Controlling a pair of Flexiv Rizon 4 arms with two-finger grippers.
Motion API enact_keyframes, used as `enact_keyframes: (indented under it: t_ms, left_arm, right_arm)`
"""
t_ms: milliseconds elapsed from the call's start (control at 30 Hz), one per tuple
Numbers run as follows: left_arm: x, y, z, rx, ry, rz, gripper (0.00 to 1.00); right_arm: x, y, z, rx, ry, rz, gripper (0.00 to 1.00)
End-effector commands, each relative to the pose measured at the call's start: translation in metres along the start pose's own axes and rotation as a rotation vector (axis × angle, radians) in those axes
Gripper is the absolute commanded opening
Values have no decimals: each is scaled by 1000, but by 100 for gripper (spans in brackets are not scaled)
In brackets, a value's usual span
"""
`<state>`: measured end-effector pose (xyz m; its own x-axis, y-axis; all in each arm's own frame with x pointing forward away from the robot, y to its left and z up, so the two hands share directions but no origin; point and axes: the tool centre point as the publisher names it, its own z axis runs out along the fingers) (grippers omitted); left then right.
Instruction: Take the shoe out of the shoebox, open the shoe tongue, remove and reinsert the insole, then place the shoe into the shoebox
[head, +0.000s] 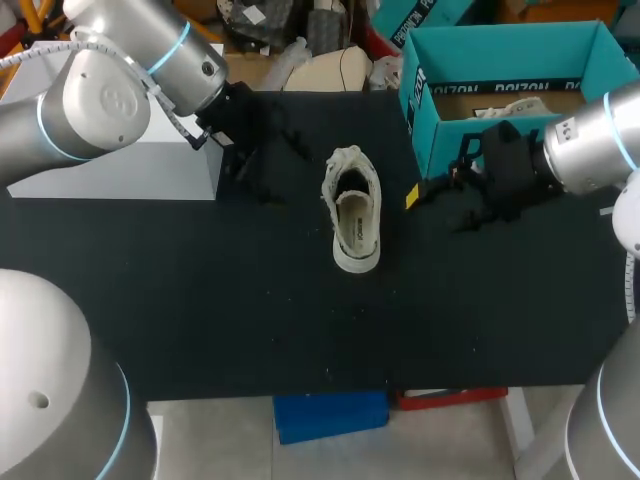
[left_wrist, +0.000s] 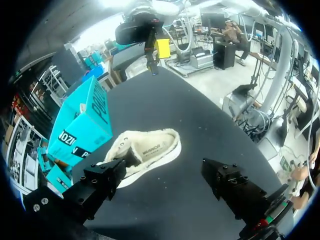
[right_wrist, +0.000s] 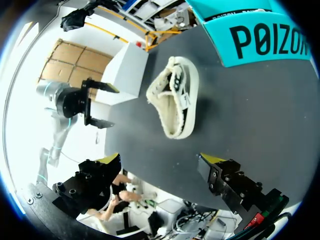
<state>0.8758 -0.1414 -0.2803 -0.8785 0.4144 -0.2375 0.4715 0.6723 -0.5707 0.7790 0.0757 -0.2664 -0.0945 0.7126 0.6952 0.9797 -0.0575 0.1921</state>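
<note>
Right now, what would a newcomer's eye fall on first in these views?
A cream shoe lies alone in the middle of the black table, outside the teal shoebox at the far right corner. The left gripper and the right gripper hang open on either side of it, touching nothing.

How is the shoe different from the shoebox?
The shoe is cream-white and soft-looking, while the shoebox is teal with straight, stiff walls. The shoe is smaller than the shoebox. The shoe lies in the middle, but the shoebox stands at the far right corner. Both rest on the black table, apart from each other, and nothing is holding either one.
</note>
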Motion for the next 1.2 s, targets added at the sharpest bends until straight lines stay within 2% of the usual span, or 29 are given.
enact_keyframes:
  t_ms: [33,667,733,833,900,967,1000,1200]
  left_arm:
    - [0,0,1,-4,-2,0,100]
    - [0,0,1,-4,-2,0,100]
    - [-4,-1,3,1,0,-13,100]
    - [-6,-1,2,74,3,-23,100]
    - [-5,7,-2,24,-11,-35,100]
    - [-3,16,-7,52,-14,-68,100]
    - [-1,20,-9,28,-17,-67,100]
    - [11,49,-27,16,-60,-148,100]
  right_arm:
    - [0,0,0,0,-2,1,100]
    - [0,0,0,0,-2,1,100]
    - [0,0,0,0,-2,1,100]
    - [0,0,0,0,-2,1,100]
    - [0,0,0,0,-2,1,100]
    - [0,0,0,0,-2,1,100]
    - [0,0,0,0,-2,1,100]
    - [0,0,0,0,-2,1,100]
